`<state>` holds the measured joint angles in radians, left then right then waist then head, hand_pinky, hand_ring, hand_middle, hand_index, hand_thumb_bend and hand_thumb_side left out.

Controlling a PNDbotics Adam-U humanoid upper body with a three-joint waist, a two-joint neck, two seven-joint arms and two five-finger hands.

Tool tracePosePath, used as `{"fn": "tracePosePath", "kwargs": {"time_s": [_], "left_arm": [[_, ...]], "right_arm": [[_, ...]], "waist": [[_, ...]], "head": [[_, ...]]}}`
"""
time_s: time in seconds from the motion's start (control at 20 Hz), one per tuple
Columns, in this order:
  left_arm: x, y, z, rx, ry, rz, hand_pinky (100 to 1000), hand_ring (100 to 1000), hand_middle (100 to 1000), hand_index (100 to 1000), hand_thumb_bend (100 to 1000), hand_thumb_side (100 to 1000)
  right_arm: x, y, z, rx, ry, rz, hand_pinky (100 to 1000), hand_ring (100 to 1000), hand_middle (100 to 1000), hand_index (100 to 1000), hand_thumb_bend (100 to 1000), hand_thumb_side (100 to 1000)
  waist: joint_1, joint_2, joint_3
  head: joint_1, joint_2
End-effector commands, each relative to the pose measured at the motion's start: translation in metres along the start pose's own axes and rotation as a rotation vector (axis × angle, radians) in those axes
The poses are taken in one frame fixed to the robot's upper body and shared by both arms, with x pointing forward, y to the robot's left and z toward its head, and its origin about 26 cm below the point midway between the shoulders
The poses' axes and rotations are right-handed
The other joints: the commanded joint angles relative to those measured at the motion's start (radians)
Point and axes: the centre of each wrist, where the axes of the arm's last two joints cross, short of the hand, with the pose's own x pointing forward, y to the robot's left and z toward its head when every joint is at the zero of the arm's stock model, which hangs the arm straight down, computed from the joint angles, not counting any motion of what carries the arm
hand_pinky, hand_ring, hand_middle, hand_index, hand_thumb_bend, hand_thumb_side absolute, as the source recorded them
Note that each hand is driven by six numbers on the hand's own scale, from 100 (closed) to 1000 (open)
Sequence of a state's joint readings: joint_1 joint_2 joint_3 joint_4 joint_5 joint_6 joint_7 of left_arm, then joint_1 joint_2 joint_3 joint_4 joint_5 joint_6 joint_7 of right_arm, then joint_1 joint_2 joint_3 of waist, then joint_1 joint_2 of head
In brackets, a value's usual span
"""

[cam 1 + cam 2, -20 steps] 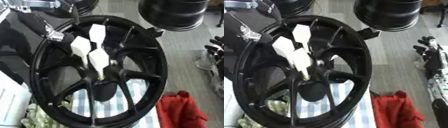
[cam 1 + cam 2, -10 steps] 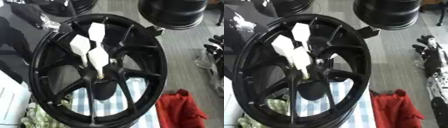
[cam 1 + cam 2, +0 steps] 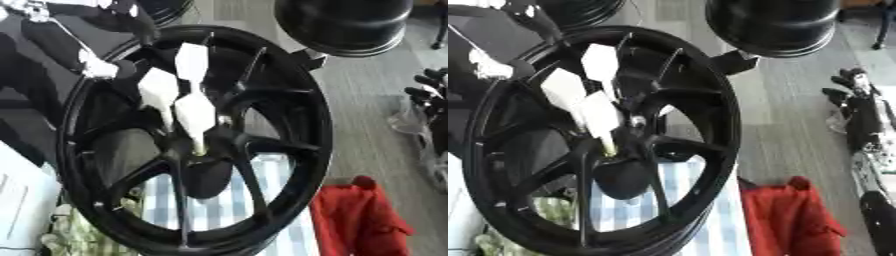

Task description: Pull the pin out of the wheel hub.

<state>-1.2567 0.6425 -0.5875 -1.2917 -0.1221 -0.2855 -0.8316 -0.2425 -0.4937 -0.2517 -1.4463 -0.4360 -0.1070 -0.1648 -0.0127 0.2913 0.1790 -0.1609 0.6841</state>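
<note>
— Grey flooring [image 3: 367,115] behind, striped cloth [image 3: 219,200] below; where's the pin?

— At the wheel hub [image 3: 206,145], pale pin [image 3: 198,146] clear of the left hand [image 3: 188,107], whose fingers are open over the upper-left rim.

— Room to pull?

— Toward the camera, between spokes. Right hand [image 3: 859,100] idles at the right edge, fingers relaxed.

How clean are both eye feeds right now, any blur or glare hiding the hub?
Left eye view: soft blur overall, white hand blown out, its fingertips over the wheel's upper-left rim smeared. Right eye view: equally soft; wheel spokes merge into black, but the pin is discernible; right hand sits dim at the edge.
</note>
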Motion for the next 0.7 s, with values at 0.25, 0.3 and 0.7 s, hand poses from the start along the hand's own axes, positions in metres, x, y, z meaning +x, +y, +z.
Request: {"fn": "tracePosePath", "kwargs": {"time_s": [0.25, 0.3, 0.7], "left_arm": [[-0.001, 0.003, 0.008, -0.080, -0.029, -0.059, 828, 783, 694, 851, 261, 425], [-0.002, 0.002, 0.006, -0.082, -0.030, -0.054, 831, 787, 699, 855, 271, 471], [-0.005, -0.001, -0.001, -0.099, -0.028, -0.060, 841, 798, 714, 859, 348, 620]], "right_arm": [[0.013, -0.006, -0.009, 0.008, -0.029, 0.027, 900, 711, 743, 808, 100, 764], [0.014, -0.006, -0.009, 0.008, -0.029, 0.026, 899, 710, 743, 808, 100, 764], [0.013, -0.006, -0.009, 0.010, -0.025, 0.024, 898, 703, 737, 805, 100, 764]], "waist": [[0.001, -0.022, -0.003], [0.001, -0.021, -0.004], [0.002, -0.022, -0.006]], "head": [[-0.005, 0.005], [-0.004, 0.006], [-0.003, 0.010]]}}
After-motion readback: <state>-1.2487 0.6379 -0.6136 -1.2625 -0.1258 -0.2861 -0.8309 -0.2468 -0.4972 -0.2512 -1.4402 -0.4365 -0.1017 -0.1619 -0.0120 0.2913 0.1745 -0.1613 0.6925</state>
